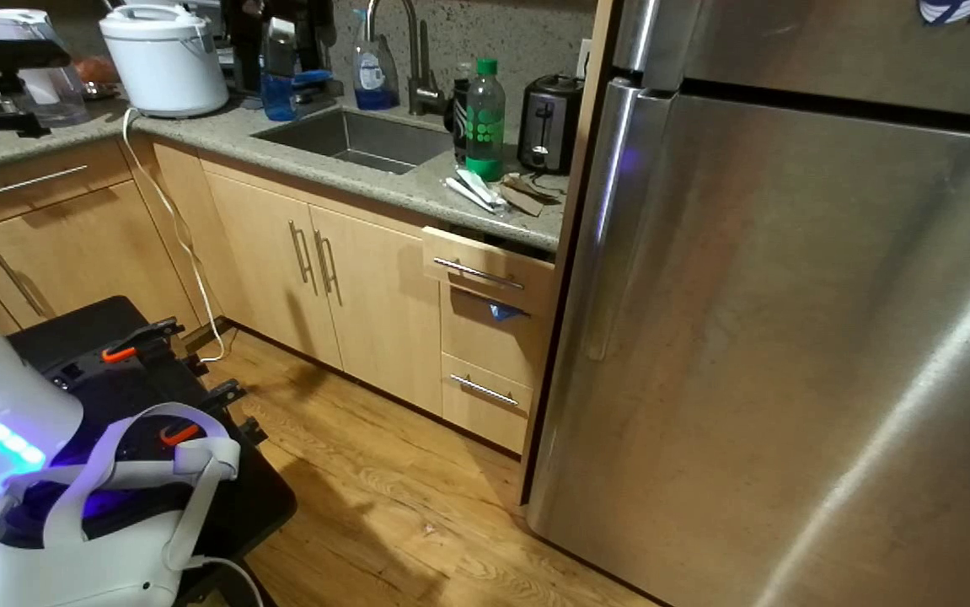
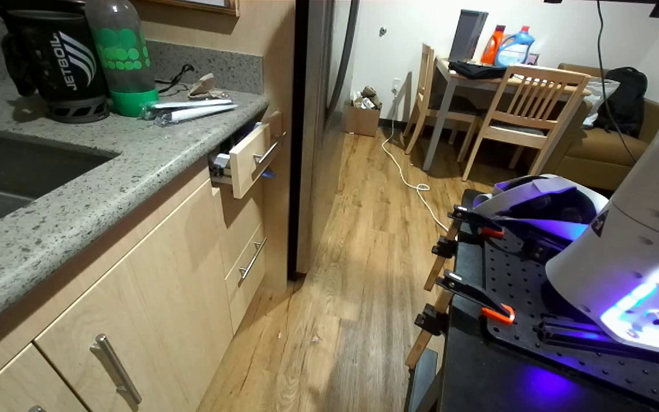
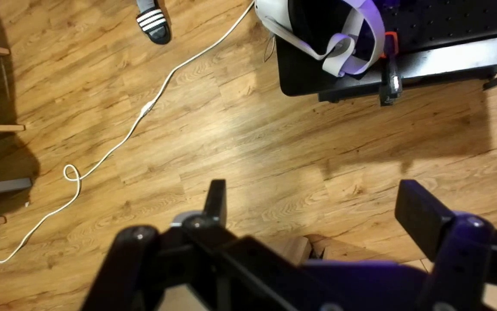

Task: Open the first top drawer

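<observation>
in the wrist view the pincer [image 3: 312,192] is spread wide, its jaws well apart over the wooden floor [image 3: 231,142]; in both exterior views the top drawer [image 1: 489,260] stands partly out, near the fridge [image 1: 788,295], a wooden panel [image 2: 277,229] between them; the bottom drawer [image 1: 485,415], also near the fridge, sits flush. the toaster [image 1: 550,126] is near the fridge too, the green-capped bottle [image 1: 485,126] a little farther from it and the sink [image 1: 367,139] farther still.

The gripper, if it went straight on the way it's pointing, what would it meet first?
Likely the wood floor, seen past the open gripper in the wrist view; depth is unclear.
</observation>
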